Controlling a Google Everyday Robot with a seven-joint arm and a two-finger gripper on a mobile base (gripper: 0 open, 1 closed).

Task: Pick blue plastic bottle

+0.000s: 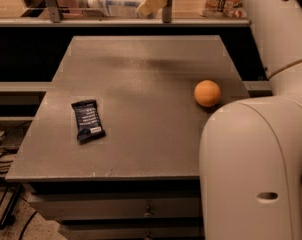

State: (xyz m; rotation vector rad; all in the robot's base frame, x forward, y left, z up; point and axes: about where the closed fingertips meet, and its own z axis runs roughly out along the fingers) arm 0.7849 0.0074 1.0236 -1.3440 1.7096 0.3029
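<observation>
Item: bottle (116, 2), small, clear plastic
Label: pale blue-white printed band around the body
Cap: pale, at the left end
Pose: lying roughly level, cap pointing left, base toward the right
Place: at the top of the view, in the air above the far edge of the counter (141, 89), touching no surface
Hold: the hand (152, 1) has it by the right end, pale fingers (150, 4) pressed against the body
Background: the bottle shows against a rail and shelf behind the counter
</observation>
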